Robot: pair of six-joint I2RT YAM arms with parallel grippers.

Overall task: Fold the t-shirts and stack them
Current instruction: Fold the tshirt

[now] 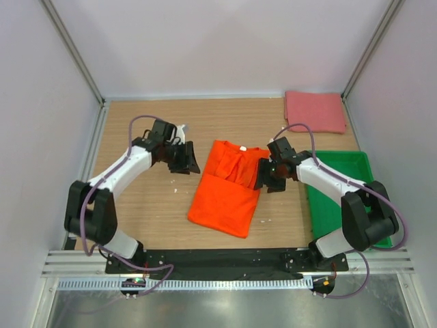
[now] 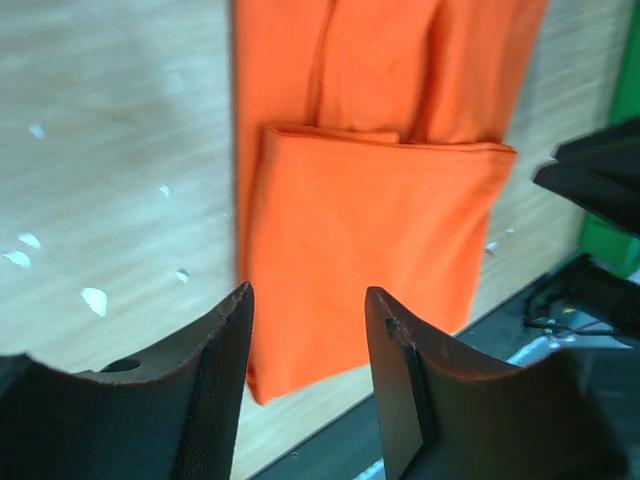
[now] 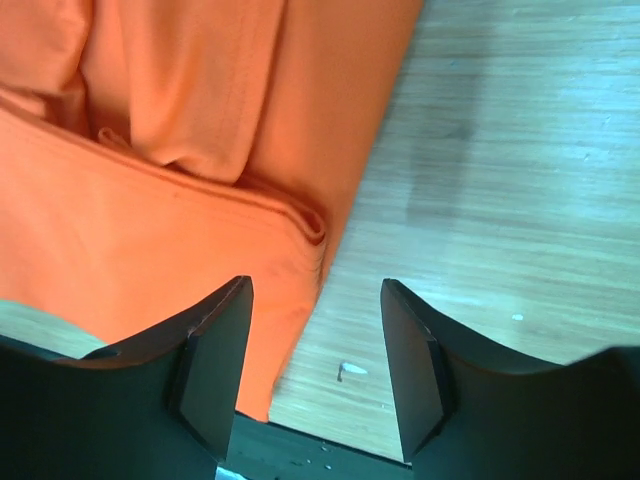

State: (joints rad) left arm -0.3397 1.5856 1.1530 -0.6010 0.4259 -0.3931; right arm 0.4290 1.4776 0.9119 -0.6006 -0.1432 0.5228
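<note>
Left of the half-folded bright orange cloth t-shirt (image 1: 229, 195) on the table (image 1: 150, 205), the left gripper (image 1: 183, 158) hung open, empty; the right gripper (image 1: 268, 174), likewise, over its right edge. Pinching one layer could undo the fold.

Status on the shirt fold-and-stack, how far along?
Done: pink-red shirt lies folded at the far right corner. In hand: orange shirt mid-table, only partly folded; left gripper and right gripper open on either side of it, holding nothing. Left: finish that fold, then stack the two shirts.
</note>
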